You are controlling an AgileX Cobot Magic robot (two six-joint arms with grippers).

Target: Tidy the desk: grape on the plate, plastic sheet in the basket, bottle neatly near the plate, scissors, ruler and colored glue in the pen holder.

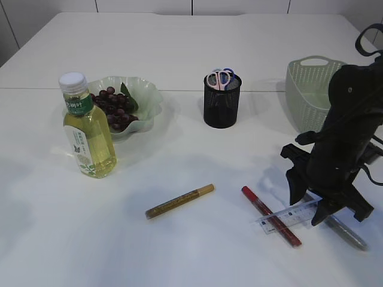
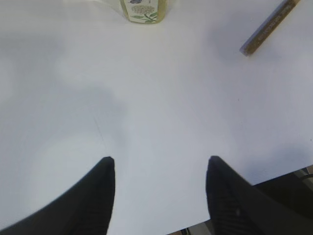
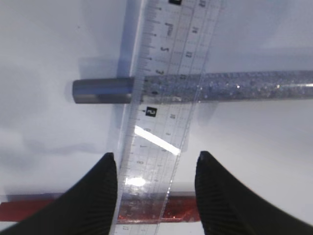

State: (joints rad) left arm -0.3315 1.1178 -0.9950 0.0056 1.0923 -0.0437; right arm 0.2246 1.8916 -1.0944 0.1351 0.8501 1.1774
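The right arm (image 1: pixel 350 113) reaches down toward the table at the right side of the exterior view, its wrist bent forward. The right gripper (image 3: pixel 155 169) points downward with its jaws parted. The left gripper (image 2: pixel 160 171) hovers over the table, jaws likewise parted, holding nothing.

Yellow-green bottle (image 1: pixel 88 134), black mesh pen holder (image 1: pixel 222 101), clear ruler (image 3: pixel 166 98) over silver-glitter glue (image 3: pixel 230 87).

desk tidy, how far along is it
Done: grapes on the plate, bottle beside it, scissors in the pen holder. In hand: right end effector open, straddling the ruler, which lies across the silver glue and red glue. Left: ruler, three glue pens including the gold glue.
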